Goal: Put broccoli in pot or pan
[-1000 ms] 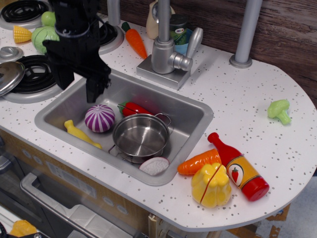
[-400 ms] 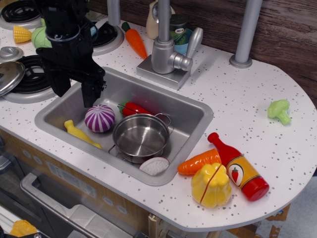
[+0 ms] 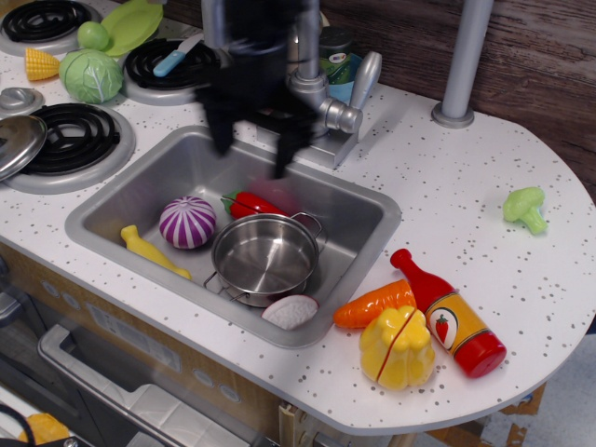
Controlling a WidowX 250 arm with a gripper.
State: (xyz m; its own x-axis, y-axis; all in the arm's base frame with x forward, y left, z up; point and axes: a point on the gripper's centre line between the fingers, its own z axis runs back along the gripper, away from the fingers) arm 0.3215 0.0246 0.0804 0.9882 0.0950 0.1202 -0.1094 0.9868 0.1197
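The broccoli (image 3: 525,207), a small light-green floret, lies on the white counter at the far right. The shiny steel pot (image 3: 265,256) stands empty in the sink (image 3: 368,244), just right of the purple onion (image 3: 187,222). My black gripper (image 3: 250,155) is blurred by motion and hangs over the back edge of the sink, in front of the faucet (image 3: 317,98). Its two fingers stand apart and nothing is between them. It is far to the left of the broccoli and above and behind the pot.
In the sink lie a red pepper (image 3: 251,204), a yellow piece (image 3: 149,250) and a pale slice (image 3: 291,311). On the counter front right are a carrot (image 3: 372,304), a ketchup bottle (image 3: 449,313) and a yellow pepper (image 3: 398,347). A cabbage (image 3: 90,75) and a steel lid (image 3: 19,142) are on the stove at left.
My gripper has swung fast to the right, from over the sink's left end by the stove to the faucet area, uncovering the cabbage and burners. The objects have not moved.
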